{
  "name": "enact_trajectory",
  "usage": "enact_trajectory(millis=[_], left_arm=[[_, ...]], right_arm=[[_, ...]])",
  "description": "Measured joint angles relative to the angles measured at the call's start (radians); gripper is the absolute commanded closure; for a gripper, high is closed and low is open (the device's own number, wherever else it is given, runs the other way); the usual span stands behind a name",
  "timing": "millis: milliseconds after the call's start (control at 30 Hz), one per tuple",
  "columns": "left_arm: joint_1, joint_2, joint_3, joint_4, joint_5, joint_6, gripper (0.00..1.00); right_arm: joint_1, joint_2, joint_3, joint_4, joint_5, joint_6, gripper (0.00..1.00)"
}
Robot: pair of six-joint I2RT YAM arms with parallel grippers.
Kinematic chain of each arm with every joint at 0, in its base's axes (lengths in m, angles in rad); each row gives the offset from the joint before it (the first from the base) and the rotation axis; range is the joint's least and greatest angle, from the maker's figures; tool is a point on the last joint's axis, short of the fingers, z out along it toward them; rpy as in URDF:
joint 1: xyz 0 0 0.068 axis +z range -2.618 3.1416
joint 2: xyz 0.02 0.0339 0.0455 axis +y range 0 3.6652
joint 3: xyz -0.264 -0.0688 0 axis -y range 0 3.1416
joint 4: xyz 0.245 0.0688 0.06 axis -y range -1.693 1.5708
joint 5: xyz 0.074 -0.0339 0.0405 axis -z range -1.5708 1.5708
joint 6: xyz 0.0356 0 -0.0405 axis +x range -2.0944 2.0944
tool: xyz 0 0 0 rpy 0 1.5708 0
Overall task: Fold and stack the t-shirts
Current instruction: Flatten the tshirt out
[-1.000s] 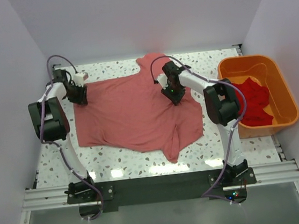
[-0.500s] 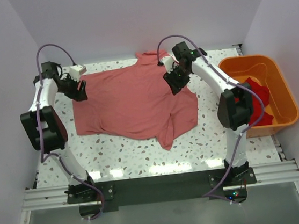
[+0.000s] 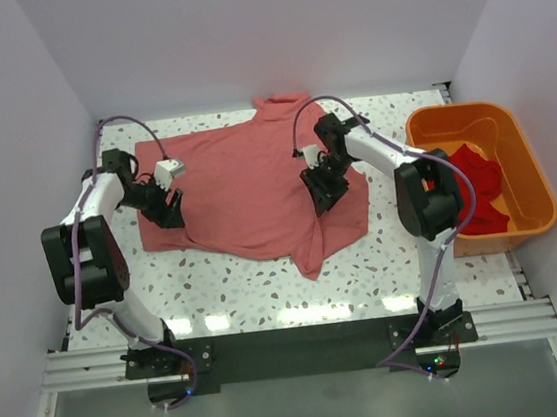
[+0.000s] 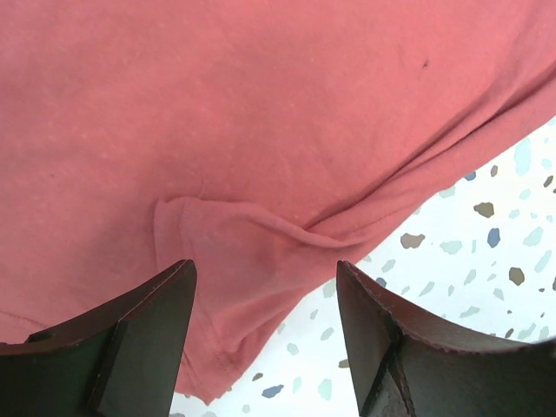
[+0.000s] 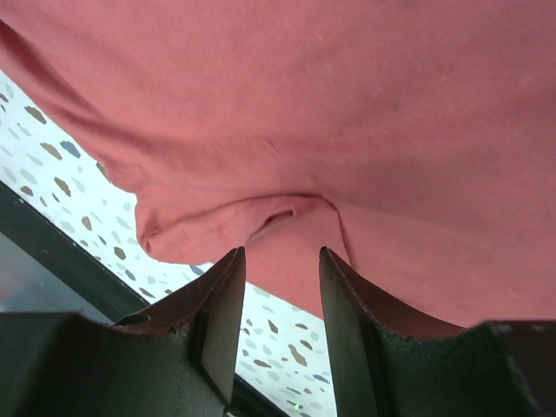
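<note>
Left fingers [image 4: 143, 334] and right fingers [image 5: 217, 317] both spread, empty — above the salmon t-shirt [image 3: 246, 187] on the speckled table [image 3: 217, 286]

You get bright, even, diffuse light from overhead in the top view, and the white walls take on a faint lavender cast. Pale glare patches sit along the near edge of the table [image 3: 228, 295], and the strip along its far edge is almost washed out. Shadows under the arms are soft and short. The t-shirt [image 3: 246, 187] is exposed cleanly, with its creases readable. In the wrist views the left gripper [image 4: 265, 268] and right gripper [image 5: 281, 252] appear as near-black, underexposed wedges, slightly soft because they are close to the lens. The cloth behind them is sharp enough to show folds and thin shadow lines. The lower-left corner of the right wrist view goes dark and blurred.
</note>
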Motion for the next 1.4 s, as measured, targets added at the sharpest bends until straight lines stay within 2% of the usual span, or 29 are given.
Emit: enact_trajectory(millis=[233, 333, 367, 500, 600, 733, 900, 1033, 1067, 1133, 1200, 1300, 1400], left_arm=[[0.000, -0.067, -0.037, 0.016, -0.027, 0.002, 0.28], [0.000, -0.089, -0.046, 0.026, -0.039, 0.002, 0.29], [0.000, -0.093, -0.048, 0.029, -0.043, 0.002, 0.29], [0.002, -0.095, -0.051, 0.034, -0.051, 0.002, 0.29], [0.008, -0.101, -0.051, 0.034, -0.054, 0.002, 0.29], [0.023, -0.121, -0.051, 0.033, -0.058, 0.012, 0.30], [0.029, -0.161, -0.061, 0.024, -0.040, 0.058, 0.30], [0.029, -0.227, -0.106, -0.010, 0.058, 0.179, 0.30], [0.029, -0.244, -0.119, -0.021, 0.080, 0.205, 0.29], [0.023, -0.286, -0.150, -0.034, 0.135, 0.266, 0.29], [0.012, -0.322, -0.180, -0.027, 0.169, 0.299, 0.31], [-0.004, -0.332, -0.200, 0.017, 0.179, 0.275, 0.33], [-0.005, -0.268, -0.159, 0.055, 0.163, 0.223, 0.34]], right_arm=[[0.020, 0.054, 0.000, 0.033, -0.033, 0.056, 0.59], [0.025, 0.061, 0.000, 0.036, -0.045, 0.067, 0.85], [0.027, 0.061, 0.000, 0.035, -0.048, 0.067, 1.00], [0.026, 0.056, -0.011, 0.025, -0.059, 0.052, 1.00], [0.026, 0.000, -0.096, -0.004, -0.080, 0.005, 1.00], [0.027, -0.207, -0.289, -0.106, -0.089, -0.108, 1.00], [0.046, -0.467, -0.457, -0.217, -0.011, -0.227, 1.00], [0.060, -0.484, -0.499, -0.262, 0.017, -0.328, 0.44], [0.063, -0.473, -0.510, -0.263, 0.024, -0.352, 0.40], [0.066, -0.453, -0.528, -0.266, 0.032, -0.418, 0.40], [0.067, -0.452, -0.525, -0.272, 0.034, -0.471, 0.44], [0.065, -0.460, -0.470, -0.290, 0.035, -0.497, 0.47], [0.064, -0.458, -0.382, -0.283, 0.048, -0.474, 0.55]])
